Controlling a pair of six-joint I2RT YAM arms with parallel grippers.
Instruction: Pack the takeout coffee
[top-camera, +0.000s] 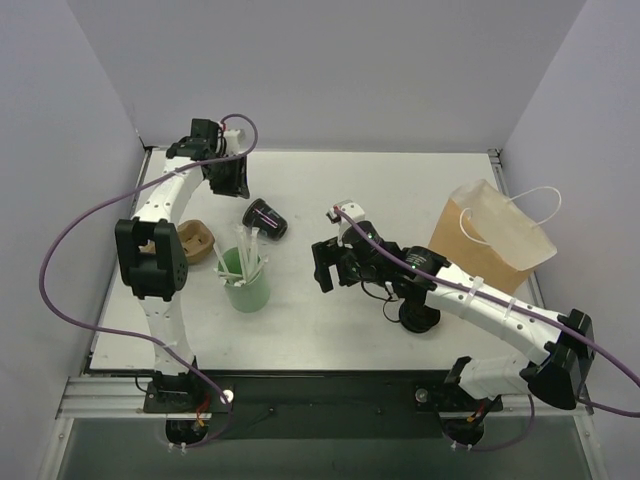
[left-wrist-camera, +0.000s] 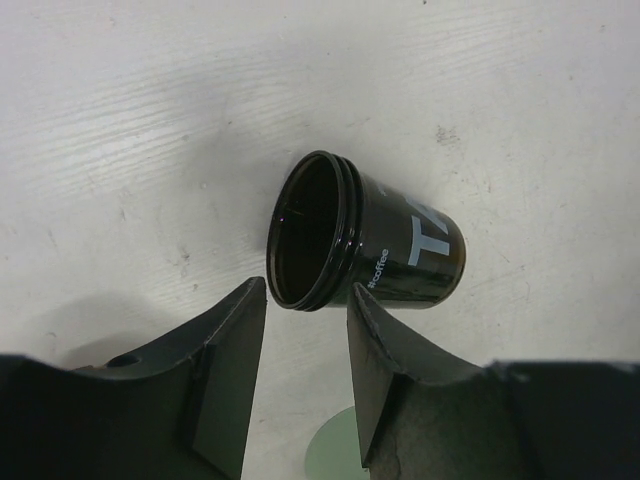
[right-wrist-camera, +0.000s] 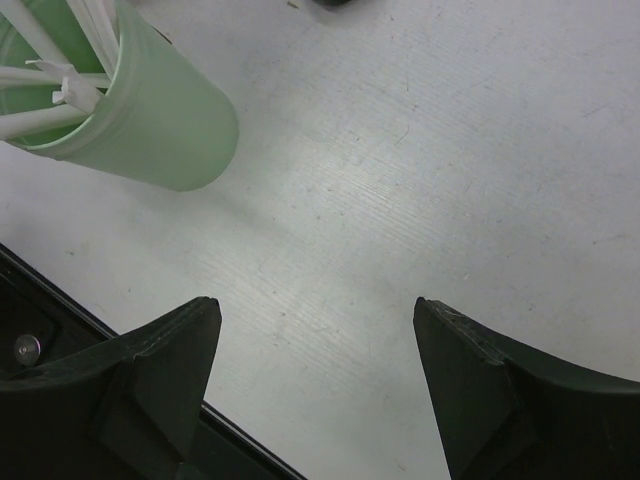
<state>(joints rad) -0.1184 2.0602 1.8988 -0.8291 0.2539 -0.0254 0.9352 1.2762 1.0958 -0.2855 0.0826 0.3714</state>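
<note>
- The left gripper (left-wrist-camera: 307, 298) has its jaws parted and grasps nothing.
- The takeout coffee (left-wrist-camera: 372, 240) lies on its side on the pale, scuffed table (top-camera: 400, 190), just off the jaw tips. It is glossy black with a ribbed rim and white lettering.
- At its 6 o'clock stands a translucent green cup (top-camera: 245, 288) of white sticks (top-camera: 250, 250).
- The right gripper (right-wrist-camera: 315, 305), at that cup's 3 o'clock, is spread wide and empty.
- A tan paper bag (top-camera: 490, 235) stands at far 3 o'clock.

The top camera sits high behind both arms and looks down on the whole bench (top-camera: 400, 190). The left wrist camera looks past the left gripper (left-wrist-camera: 307, 290), very close to the black cup (left-wrist-camera: 390, 245). The right wrist camera looks down close by the green cup (right-wrist-camera: 170, 130). The top camera sees both cups too.
</note>
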